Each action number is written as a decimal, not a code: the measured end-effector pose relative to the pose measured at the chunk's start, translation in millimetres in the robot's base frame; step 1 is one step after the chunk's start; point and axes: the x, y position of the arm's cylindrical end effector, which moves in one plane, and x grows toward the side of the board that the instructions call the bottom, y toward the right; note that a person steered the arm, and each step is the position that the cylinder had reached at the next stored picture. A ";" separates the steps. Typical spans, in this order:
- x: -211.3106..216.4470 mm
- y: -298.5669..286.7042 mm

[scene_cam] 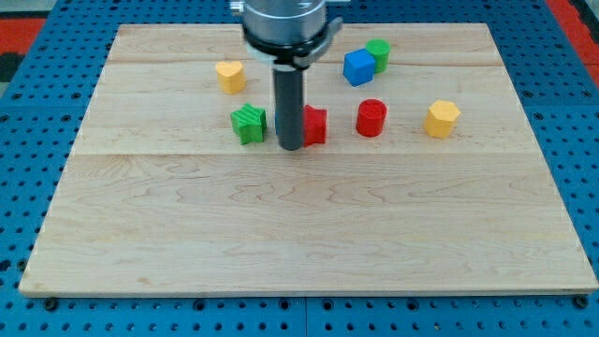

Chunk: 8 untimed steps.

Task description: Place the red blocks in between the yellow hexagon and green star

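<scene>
My tip rests on the board between the green star on its left and a red block on its right, touching or nearly touching the red block's left side, which the rod partly hides. A red cylinder stands further right. The yellow hexagon is at the view's right, in the same row. The row from left to right reads green star, tip, red block, red cylinder, yellow hexagon.
A yellow block lies at the upper left of the row. A blue cube and a green block touch each other at the upper right. The wooden board sits on a blue pegboard.
</scene>
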 end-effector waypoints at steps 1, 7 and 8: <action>-5.8 17.8; -106.4 0.9; -94.1 45.7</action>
